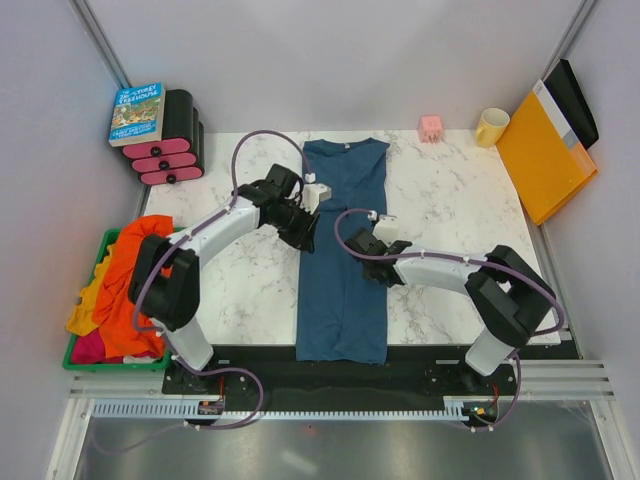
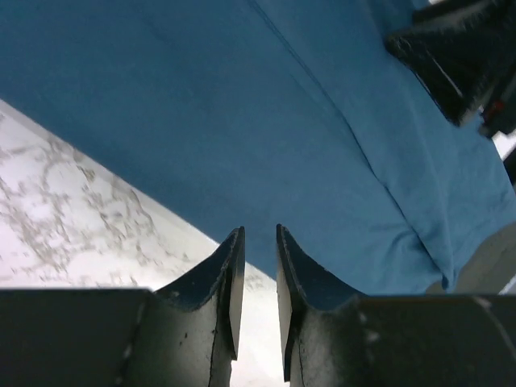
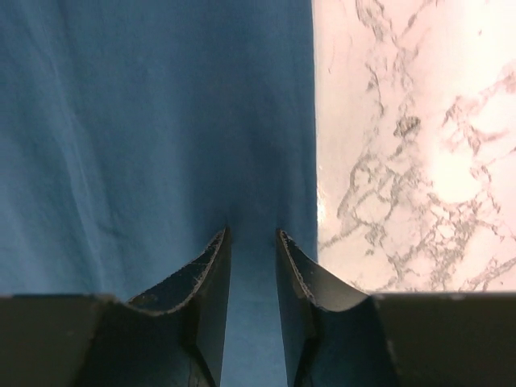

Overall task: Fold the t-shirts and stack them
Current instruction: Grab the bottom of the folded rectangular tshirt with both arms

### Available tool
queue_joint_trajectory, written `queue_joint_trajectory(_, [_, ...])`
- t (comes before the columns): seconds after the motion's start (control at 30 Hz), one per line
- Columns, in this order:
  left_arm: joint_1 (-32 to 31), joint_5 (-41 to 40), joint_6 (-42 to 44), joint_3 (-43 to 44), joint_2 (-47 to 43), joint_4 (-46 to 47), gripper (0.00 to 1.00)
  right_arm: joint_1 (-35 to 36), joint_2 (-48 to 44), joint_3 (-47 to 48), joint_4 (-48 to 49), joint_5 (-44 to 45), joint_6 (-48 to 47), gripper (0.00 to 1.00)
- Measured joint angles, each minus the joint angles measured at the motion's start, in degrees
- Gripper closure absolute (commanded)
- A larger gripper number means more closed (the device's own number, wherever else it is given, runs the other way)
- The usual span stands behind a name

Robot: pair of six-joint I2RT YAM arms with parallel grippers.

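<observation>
- The teal-blue t-shirt (image 1: 340, 290) lies flat on the marble tabletop (image 1: 450, 200). It is folded into one long strip running from 12 o'clock, collar end, to 6 o'clock, where the hem reaches the near edge.
- The left end effector (image 1: 306, 236) sits at the strip's 9 o'clock edge, in the upper half. In the left wrist view its fingers (image 2: 230, 266) stand a narrow gap apart over the cloth border, with nothing clamped between them.
- The right end effector (image 1: 360, 242) sits at the strip's 3 o'clock edge, roughly level with the left one. In the right wrist view its fingers (image 3: 211, 266) are likewise slightly parted just inside the cloth edge. No fold is pinched.
- The orange t-shirt (image 1: 130, 280), yellow t-shirt (image 1: 85, 310) and pink-red t-shirt (image 1: 90, 348) are heaped in a green crate (image 1: 85, 362) beside the tabletop at 8 o'clock.
- A yellow mug (image 1: 491, 126) and a pink cube (image 1: 431, 127) stand at 1 o'clock.
</observation>
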Motion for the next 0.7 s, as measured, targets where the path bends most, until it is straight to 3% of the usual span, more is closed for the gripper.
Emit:
queue_joint_trajectory(0.4, [0.2, -4.9, -1.2, 11.5, 20.9, -0.1, 0.75, -2.5, 12.3, 12.7, 2.6, 1.2, -1.4, 0.65])
queue_joint_trajectory(0.7, [0.8, -5.6, -1.8, 20.9, 26.7, -3.5, 0.75, -7.6, 17.2, 18.6, 5.1, -0.7, -3.8, 0.64])
